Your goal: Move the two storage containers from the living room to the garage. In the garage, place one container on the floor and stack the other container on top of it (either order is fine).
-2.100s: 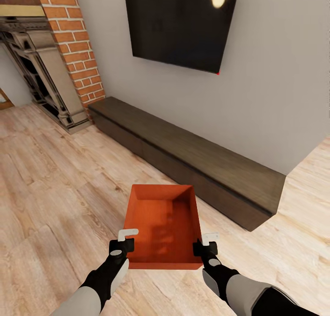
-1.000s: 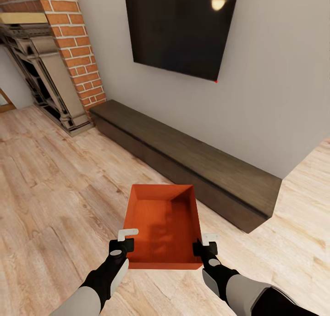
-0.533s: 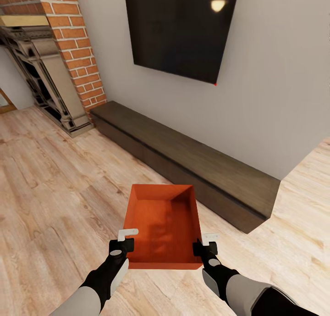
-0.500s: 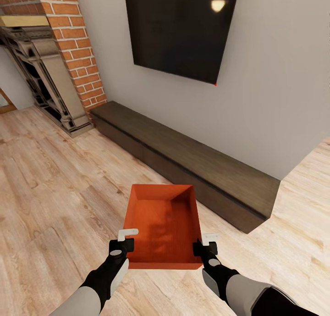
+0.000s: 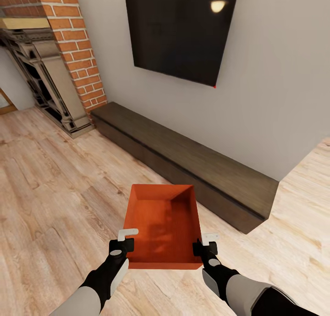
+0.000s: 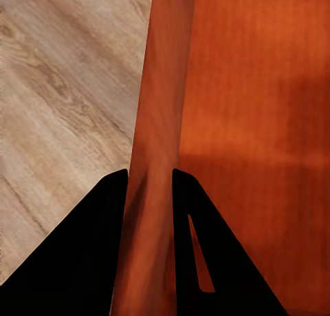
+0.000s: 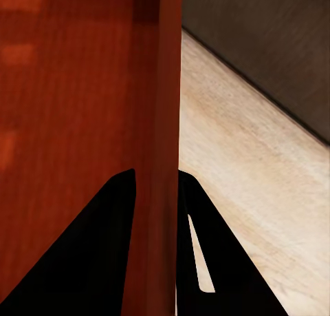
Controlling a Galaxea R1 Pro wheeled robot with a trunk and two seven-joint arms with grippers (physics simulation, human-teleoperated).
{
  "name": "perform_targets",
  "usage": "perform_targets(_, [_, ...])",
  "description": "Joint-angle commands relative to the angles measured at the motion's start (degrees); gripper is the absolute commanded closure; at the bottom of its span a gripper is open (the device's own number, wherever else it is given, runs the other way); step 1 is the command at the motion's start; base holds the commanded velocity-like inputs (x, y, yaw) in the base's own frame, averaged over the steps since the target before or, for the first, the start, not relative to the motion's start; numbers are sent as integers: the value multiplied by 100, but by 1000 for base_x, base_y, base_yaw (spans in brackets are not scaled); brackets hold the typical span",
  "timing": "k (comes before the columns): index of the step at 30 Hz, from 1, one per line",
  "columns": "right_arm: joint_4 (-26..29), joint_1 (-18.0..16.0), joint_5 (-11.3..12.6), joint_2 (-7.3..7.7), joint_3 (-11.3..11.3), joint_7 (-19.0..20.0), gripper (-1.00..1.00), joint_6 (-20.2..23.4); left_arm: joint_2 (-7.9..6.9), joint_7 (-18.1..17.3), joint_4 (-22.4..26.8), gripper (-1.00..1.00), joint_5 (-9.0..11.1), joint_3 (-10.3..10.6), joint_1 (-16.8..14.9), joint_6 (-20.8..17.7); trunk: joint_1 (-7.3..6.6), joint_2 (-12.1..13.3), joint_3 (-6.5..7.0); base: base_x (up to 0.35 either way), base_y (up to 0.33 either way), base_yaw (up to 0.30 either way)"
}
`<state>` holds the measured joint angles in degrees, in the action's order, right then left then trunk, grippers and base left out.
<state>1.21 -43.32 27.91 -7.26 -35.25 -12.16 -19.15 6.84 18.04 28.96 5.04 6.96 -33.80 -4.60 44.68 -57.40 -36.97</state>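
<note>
Item: one orange-red storage container (image 5: 164,224), open top, nothing inside. You carry it between both arms, lifted clear of the wood plank floor (image 5: 50,187) and level, just in front of the robot's trunk.

Left gripper (image 5: 123,243): you have it clamped on the container's left side wall near the corner closest to you. In the left wrist view its two black fingers (image 6: 82,261) straddle that wall (image 6: 155,164), one outside and one inside, pinching it.

Right gripper (image 5: 205,245): you have it clamped likewise on the right side wall near the closest corner. In the right wrist view its dark fingers (image 7: 89,261) sit on either side of the wall edge (image 7: 158,158), pressed onto it.

Location: living room. Your head camera looks down over the container toward a long dark low cabinet (image 5: 192,164) set against a pale grey wall (image 5: 275,91). The cabinet lies ahead of the container and apart from it. The right wrist view catches a corner of the same cabinet (image 7: 268,47) beyond a strip of floor (image 7: 254,213).

Other fixtures: black wall TV (image 5: 181,31) above the cabinet; brick fireplace (image 5: 68,45) with dark ornate surround at the cabinet's left end.
</note>
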Motion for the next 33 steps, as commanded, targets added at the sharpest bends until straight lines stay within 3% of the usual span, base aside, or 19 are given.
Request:
perform_targets(1, [-7, -1, 39, -47, 128, 3, 100, -1, 1, 68, 30, 100, -38, -19, -4, -33, 0, -3, -4, 0, 0, 0])
perform_targets(33, [-6, -1, 39, -47, 132, 3, 100, -17, 18, 74, 39, 100, -31, -13, -4, -33, 0, -3, 253, 0, 0, 0])
